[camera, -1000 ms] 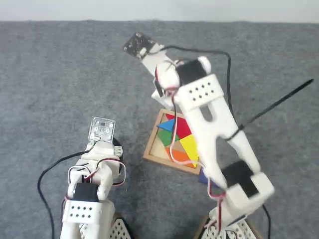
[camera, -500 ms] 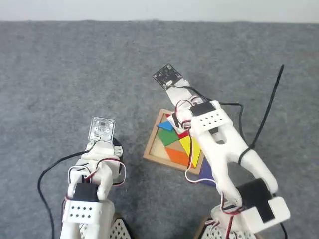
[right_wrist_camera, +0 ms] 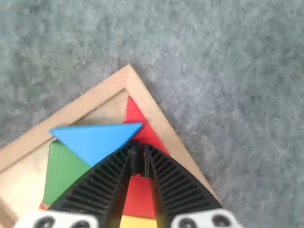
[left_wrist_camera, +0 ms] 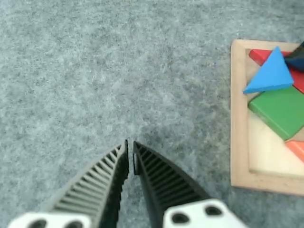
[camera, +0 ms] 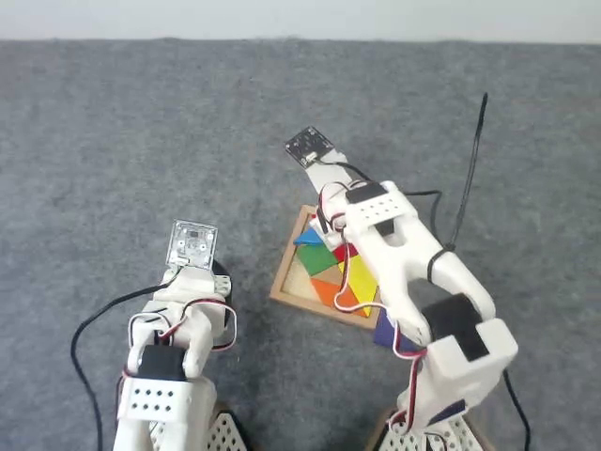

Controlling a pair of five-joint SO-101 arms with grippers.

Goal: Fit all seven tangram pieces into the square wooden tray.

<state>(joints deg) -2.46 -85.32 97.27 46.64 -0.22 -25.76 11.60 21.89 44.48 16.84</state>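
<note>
Plainly, from above we see the tray (camera: 282, 285) on the table (camera: 113, 141) part filled, a purple piece (camera: 384, 331) just outside it; at the left wrist the left pincer (left_wrist_camera: 129, 145) hangs closed over the table; at the right wrist the right pincer (right_wrist_camera: 140, 148), closed and empty, touches the blue triangle (right_wrist_camera: 92, 137), which we judge needs nudging flat.

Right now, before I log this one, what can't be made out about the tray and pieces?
High view: the right arm covers much of the wooden tray, so the piece count is hidden.
High view: a dark blue piece beside the tray lies mostly under that arm; its shape is unclear.
Right wrist view: the right gripper hides whether it touches the blue triangle.
</note>
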